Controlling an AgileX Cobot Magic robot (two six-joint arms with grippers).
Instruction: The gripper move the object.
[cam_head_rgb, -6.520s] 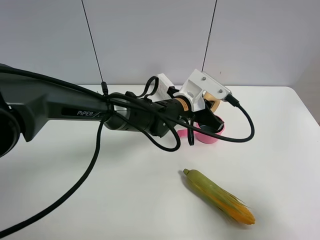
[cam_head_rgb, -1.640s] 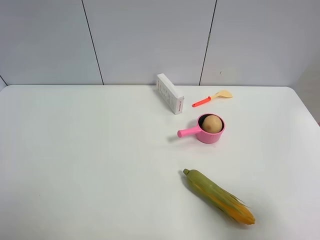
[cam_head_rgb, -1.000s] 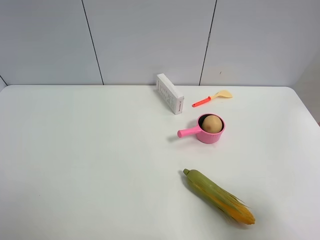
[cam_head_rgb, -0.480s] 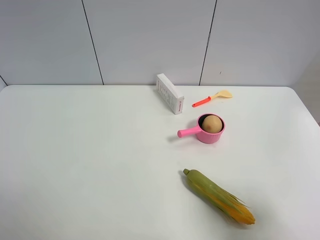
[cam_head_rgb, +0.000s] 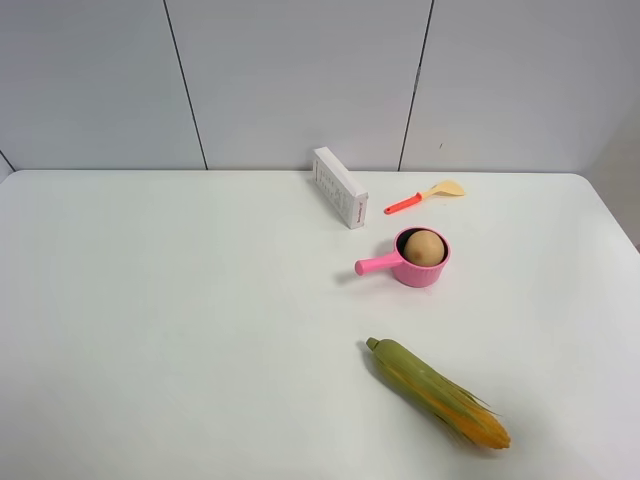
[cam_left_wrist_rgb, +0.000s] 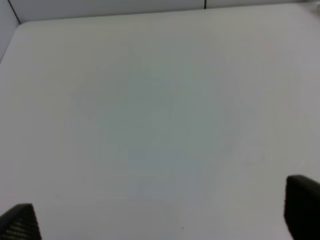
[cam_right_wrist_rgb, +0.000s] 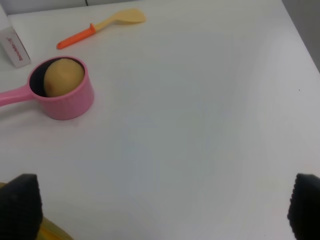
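Both grippers stand wide apart and empty: the left gripper (cam_left_wrist_rgb: 160, 212) over bare table (cam_head_rgb: 180, 300), the right gripper (cam_right_wrist_rgb: 162, 207) near the pink pot (cam_head_rgb: 420, 270). The object (cam_head_rgb: 424, 247) sits inside that pot, right of centre. A careless reach could clip the handle and tip it.

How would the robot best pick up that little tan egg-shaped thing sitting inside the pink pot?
Probably from straight above. The egg-shaped object sits inside the pink pot, whose wall hides its lower half, so only the rounded top is free. I would lower an open pincer over that top, fingers on two opposite sides just inside the rim, clear of the pot handle. It looks smooth, so a gentle, centred squeeze seems wise.
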